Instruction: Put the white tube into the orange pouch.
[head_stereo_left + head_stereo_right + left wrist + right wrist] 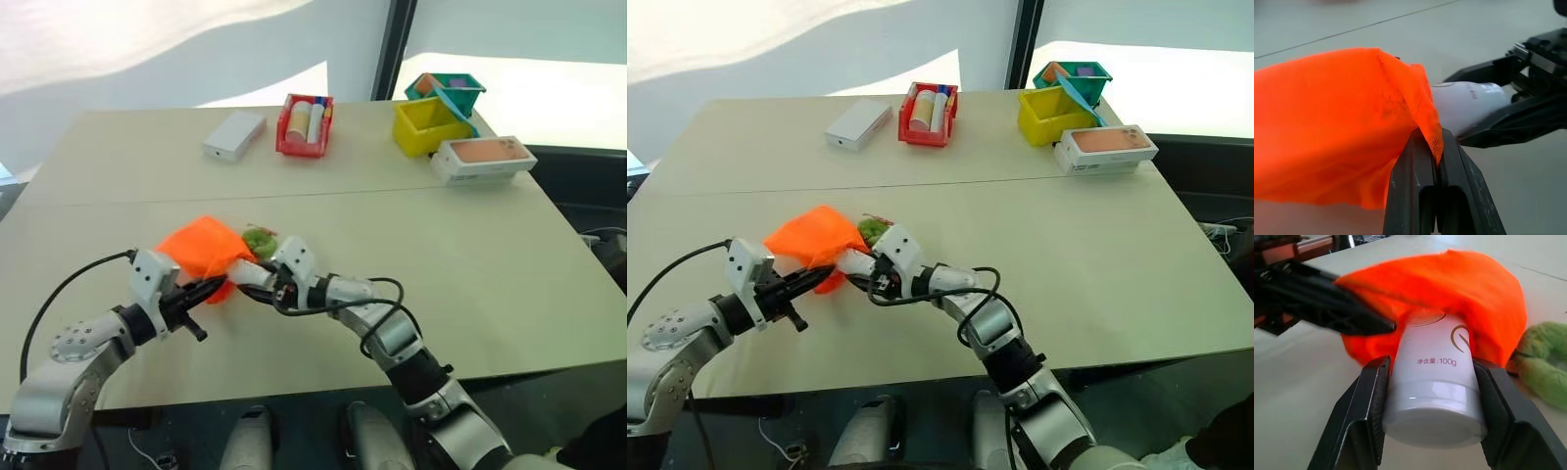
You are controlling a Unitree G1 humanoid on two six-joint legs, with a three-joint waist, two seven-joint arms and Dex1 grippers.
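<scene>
We keep the left gripper (1439, 147) pinched on the orange pouch (1459, 289) edge w/ mouth open, so the right gripper (1432, 396), clamped on the white tube (1435, 382), slides it straight in.

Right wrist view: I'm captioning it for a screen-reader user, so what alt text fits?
The right gripper grips the white tube by its cap end, its other end inside the orange pouch. The left gripper pinches the pouch's edge; a fuzzy green ring lies beside it.

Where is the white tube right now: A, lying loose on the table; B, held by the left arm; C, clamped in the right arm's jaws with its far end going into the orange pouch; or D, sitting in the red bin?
C: the right gripper clamps the white tube, whose far end enters the orange pouch.
</scene>
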